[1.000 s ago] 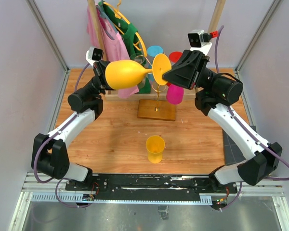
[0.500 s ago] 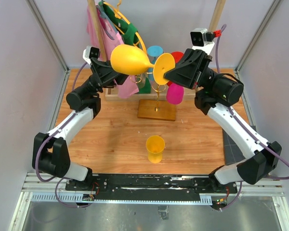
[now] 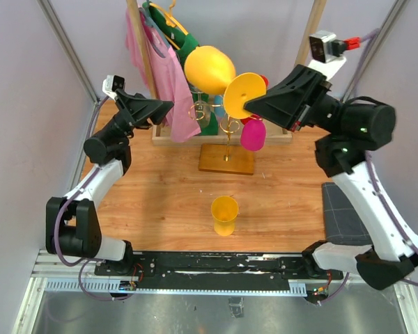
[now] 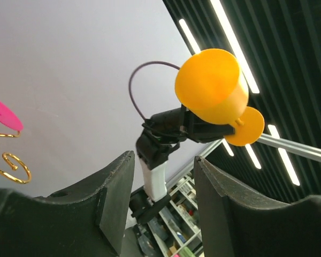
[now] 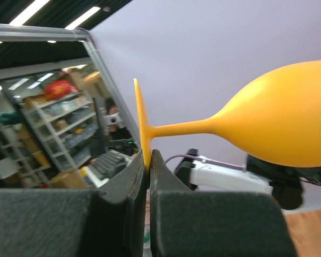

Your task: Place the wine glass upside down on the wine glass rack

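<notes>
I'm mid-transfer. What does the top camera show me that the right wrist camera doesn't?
Top only: the wine glass rack, gold wire on a wooden base, with a pink glass hanging on it, a second yellow glass standing on the table, and the left pincer open, holding nothing. Right wrist only: the fingers clamped on the foot, seen edge-on. Both: the yellow wine glass lying sideways in the air, held by the right pincer.

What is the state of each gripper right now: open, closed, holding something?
Left gripper: open, holding nothing.
Right gripper: closed on the foot of the yellow wine glass.
</notes>
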Controlling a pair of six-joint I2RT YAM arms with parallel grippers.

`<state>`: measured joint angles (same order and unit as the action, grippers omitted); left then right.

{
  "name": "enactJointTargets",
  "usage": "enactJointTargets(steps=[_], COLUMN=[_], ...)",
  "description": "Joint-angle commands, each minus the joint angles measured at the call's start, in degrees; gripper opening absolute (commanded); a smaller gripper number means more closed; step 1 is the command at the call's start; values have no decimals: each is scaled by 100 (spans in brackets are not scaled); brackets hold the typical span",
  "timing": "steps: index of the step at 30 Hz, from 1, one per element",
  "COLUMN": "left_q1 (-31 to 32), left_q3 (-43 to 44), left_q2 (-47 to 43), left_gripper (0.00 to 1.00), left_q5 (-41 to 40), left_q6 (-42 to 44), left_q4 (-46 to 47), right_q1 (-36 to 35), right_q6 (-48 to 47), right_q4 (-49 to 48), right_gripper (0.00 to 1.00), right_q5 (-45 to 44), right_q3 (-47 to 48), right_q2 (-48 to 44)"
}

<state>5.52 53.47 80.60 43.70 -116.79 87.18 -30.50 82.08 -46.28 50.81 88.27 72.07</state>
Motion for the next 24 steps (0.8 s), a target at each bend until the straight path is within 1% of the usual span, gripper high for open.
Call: enactJointTargets(steps=[1,3,7,11,13,16,21,24], left_q1=[-140,-177,-207,-209,-209,-218,-227,-240], left_q3=[-56,-110,-127,-180,-215,-239,-291,-313], left_q2=[-356,-418,-448,-460,-478,-496,-542,-586], left_gripper=[53,52,52,52,52,52,51,51], left_q5=[174,155,170,113,96,108,86,88], left_q6=[124,131,123,137,156,151,172,167], left_q4=[1529,1528,1525,1524,1516,1528,1520,1506], right_q1=[105,138,188,295,379,606,1041,1439], right_q6=[-2612,-3218,-4154,-4497,-4497,-4254,-3855,-3486], right_q4=[3166,4101,5621,6730,7343,8098,8830,9033], right_gripper=[1,1,1,1,1,1,1,1], right_q5=[-242,-546,-1313,-2069,-2428,-2563,-2587,-2263], right_q3=[674,905,1234,1326,1415,1490,1450,1241], right_q2=[-690,-821,-1080,-1272,-1255,-1196,-1166,-1200])
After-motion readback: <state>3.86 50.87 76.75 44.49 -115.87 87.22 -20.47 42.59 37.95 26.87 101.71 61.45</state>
